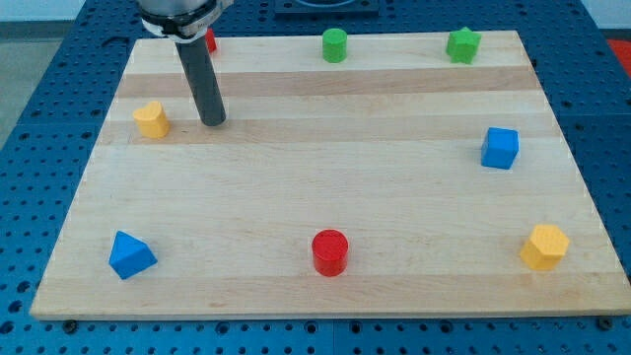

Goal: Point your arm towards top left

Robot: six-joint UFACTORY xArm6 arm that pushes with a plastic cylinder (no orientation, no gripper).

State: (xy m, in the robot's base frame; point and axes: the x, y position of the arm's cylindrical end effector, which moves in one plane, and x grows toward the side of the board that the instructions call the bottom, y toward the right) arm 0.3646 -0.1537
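my tip (213, 122) sits on the table (315, 286) near top left, just right of the yellow block (151, 119); no fingers on this rod, nothing pinched; step looks nearly done; next: nudge up-left toward the corner, clear of the red block (210, 40).

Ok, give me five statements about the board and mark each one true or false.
1. My tip sits just to the view's right of the yellow block. True.
2. The red cylinder stands at the view's top edge. False: it is near the bottom edge, in the middle.
3. The green cylinder and green star both lie along the top edge. True.
4. The blue cube touches the yellow hexagon. False: they are well apart.
5. The blue triangle is at the bottom right. False: bottom left.
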